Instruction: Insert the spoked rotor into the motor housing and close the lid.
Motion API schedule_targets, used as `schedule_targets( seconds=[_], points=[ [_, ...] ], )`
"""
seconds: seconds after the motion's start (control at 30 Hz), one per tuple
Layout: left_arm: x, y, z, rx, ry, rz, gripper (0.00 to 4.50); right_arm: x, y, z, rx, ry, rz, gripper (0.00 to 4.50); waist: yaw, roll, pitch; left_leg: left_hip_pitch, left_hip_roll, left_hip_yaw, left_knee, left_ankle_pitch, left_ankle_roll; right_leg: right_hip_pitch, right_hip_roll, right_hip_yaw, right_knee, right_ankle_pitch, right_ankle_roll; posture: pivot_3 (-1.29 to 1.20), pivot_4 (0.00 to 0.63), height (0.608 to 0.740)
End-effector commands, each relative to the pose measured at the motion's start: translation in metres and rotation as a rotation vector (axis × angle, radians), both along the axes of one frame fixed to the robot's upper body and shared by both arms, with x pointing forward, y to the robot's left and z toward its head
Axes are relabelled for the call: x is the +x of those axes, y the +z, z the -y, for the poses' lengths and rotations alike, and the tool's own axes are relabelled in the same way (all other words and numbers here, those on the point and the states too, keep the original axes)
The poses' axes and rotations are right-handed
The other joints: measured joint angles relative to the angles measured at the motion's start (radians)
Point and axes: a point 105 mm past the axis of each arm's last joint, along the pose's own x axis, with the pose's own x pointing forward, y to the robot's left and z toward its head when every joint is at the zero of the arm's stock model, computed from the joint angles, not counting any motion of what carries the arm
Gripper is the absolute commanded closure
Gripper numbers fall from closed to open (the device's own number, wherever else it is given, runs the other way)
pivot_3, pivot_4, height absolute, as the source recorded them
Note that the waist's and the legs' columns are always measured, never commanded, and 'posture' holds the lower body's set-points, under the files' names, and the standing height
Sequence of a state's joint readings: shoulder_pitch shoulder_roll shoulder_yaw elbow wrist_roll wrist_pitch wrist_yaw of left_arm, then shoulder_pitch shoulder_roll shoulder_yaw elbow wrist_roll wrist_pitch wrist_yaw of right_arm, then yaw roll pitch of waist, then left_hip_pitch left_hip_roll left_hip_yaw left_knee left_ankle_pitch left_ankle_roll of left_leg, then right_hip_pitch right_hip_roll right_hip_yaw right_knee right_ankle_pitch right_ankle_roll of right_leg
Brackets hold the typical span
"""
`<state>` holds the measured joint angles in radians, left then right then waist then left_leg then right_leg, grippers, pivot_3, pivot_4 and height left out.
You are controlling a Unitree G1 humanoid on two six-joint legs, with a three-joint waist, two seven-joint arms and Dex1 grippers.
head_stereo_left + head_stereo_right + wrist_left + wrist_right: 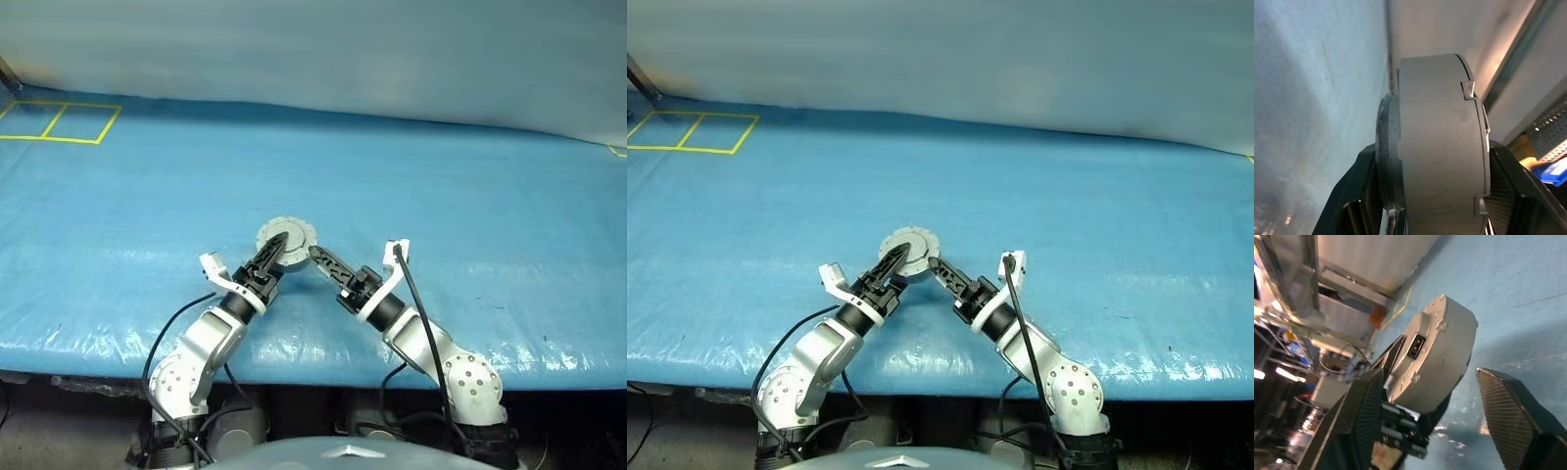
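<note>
The motor housing (pixel 286 237) is a round grey metal puck held just above the blue table, its notched lid (pixel 909 241) lying flat against it and facing up. My left gripper (pixel 272 257) is shut on it; in the left wrist view the housing (pixel 1442 142) sits edge-on between the two black fingers (pixel 1359 196). My right gripper (pixel 321 260) is open just to the right of the housing and apart from it. In the right wrist view its pads (pixel 1508 416) stand wide with the housing (pixel 1435 347) beyond them. The spoked rotor is out of view.
A blue tarpaulin (pixel 470 225) covers the table, whose front edge runs just below my arms. Yellow tape squares (pixel 59 122) mark the far left corner. A pale wall (pixel 343 49) closes the back.
</note>
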<state>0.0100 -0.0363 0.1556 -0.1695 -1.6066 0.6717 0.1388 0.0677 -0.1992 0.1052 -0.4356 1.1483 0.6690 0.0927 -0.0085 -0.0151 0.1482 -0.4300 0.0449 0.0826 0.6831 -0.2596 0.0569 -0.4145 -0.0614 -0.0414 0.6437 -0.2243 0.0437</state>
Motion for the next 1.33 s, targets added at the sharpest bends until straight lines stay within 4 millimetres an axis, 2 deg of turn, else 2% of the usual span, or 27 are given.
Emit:
schedule_targets(
  seconds=[0.03, 0.07, 0.2, 0.27, 0.43, 0.57, 0.73, 0.93, 1.07, 1.2, 1.3, 1.33],
  points=[
    [0.029, 0.024, -0.014, 0.064, 0.039, 0.105, 2.08, -0.005, 0.006, 0.006, -0.250, 0.018, 0.241, 0.29, 0.000, 0.000, 0.000, 0.000, 0.000, 0.000, 0.000, 0.001, 0.000, 0.000, 0.000, 0.000, 0.000, 0.000, 0.000, 0.00, 0.150, 0.740],
    [0.038, 0.027, -0.018, 0.087, 0.043, 0.117, 2.08, -0.006, 0.004, 0.008, -0.309, 0.024, 0.287, 0.04, 0.006, 0.000, 0.000, 0.000, -0.001, 0.000, 0.000, 0.001, 0.000, 0.000, 0.001, 0.000, 0.000, 0.000, 0.000, 0.00, 0.150, 0.740],
    [0.079, 0.033, -0.027, 0.198, 0.048, 0.153, 2.08, -0.009, -0.013, 0.014, -0.550, 0.039, 0.434, 0.00, 0.010, -0.001, 0.000, 0.001, -0.006, -0.001, 0.000, 0.003, 0.000, 0.001, 0.002, 0.000, 0.001, 0.001, 0.000, 0.00, 0.150, 0.740],
    [0.100, 0.032, -0.033, 0.230, 0.076, 0.139, 2.08, -0.007, -0.014, 0.017, -0.580, -0.013, 0.464, 0.00, 0.016, -0.002, 0.000, 0.000, -0.007, -0.001, 0.000, 0.004, 0.000, 0.001, 0.002, 0.000, 0.000, 0.002, 0.001, 0.00, 0.150, 0.740],
    [0.136, 0.026, -0.039, 0.309, 0.118, 0.097, 2.08, -0.003, -0.018, 0.018, -0.622, -0.112, 0.494, 0.00, 0.018, -0.003, 0.001, -0.001, -0.008, 0.000, 0.000, 0.006, -0.004, 0.001, 0.001, 0.001, -0.002, 0.005, 0.007, 0.00, 0.150, 0.740],
    [0.153, 0.021, -0.039, 0.389, 0.128, 0.076, 2.08, -0.002, -0.026, 0.017, -0.694, -0.128, 0.515, 0.00, 0.020, -0.005, 0.002, -0.002, -0.008, 0.000, 0.000, 0.006, -0.004, 0.000, 0.001, 0.000, -0.002, 0.005, 0.008, 0.00, 0.150, 0.740],
    [0.158, 0.011, -0.039, 0.413, 0.132, 0.029, 2.08, -0.002, -0.026, 0.014, -0.664, -0.150, 0.485, 0.00, 0.020, -0.005, 0.002, -0.001, -0.008, 0.000, 0.000, 0.006, -0.004, 0.001, 0.000, 0.000, -0.002, 0.005, 0.008, 0.00, 0.150, 0.740],
    [0.141, -0.012, -0.050, 0.433, 0.068, -0.037, 0.04, -0.005, -0.035, 0.012, -0.681, -0.110, 0.443, 0.00, 0.011, -0.004, 0.001, 0.001, -0.005, 0.000, 0.000, 0.006, -0.004, 0.002, 0.000, 0.000, -0.001, 0.005, 0.008, 0.00, 0.150, 0.740],
    [0.107, -0.031, -0.062, 0.448, -0.010, -0.093, 0.01, -0.006, -0.037, 0.014, -0.689, -0.093, 0.433, 0.00, -0.016, -0.003, 0.000, 0.004, 0.000, 0.002, -0.001, 0.006, -0.004, 0.004, 0.000, 0.002, 0.000, 0.005, 0.008, 0.00, 0.150, 0.740],
    [0.053, -0.045, -0.073, 0.509, -0.096, -0.122, 0.01, -0.005, -0.039, 0.016, -0.667, -0.086, 0.399, 0.00, -0.020, -0.001, -0.003, 0.010, 0.001, 0.002, -0.002, 0.005, -0.006, 0.007, -0.001, 0.003, 0.001, 0.004, 0.006, 0.00, 0.150, 0.740],
    [0.017, -0.044, -0.082, 0.641, -0.126, -0.071, 0.01, 0.002, -0.035, 0.023, -0.578, -0.150, 0.341, 0.00, -0.020, 0.000, -0.004, 0.019, 0.002, 0.003, -0.004, 0.003, -0.007, 0.015, -0.008, 0.002, 0.001, 0.000, 0.000, 0.00, 0.150, 0.740],
    [0.009, -0.040, -0.086, 0.744, -0.117, -0.010, 0.01, 0.004, -0.034, 0.025, -0.576, -0.161, 0.342, 0.00, -0.020, 0.000, -0.004, 0.021, 0.002, 0.002, -0.005, 0.001, -0.005, 0.014, -0.008, 0.001, 0.001, -0.002, -0.004, 0.00, 0.150, 0.740]
  ],
)
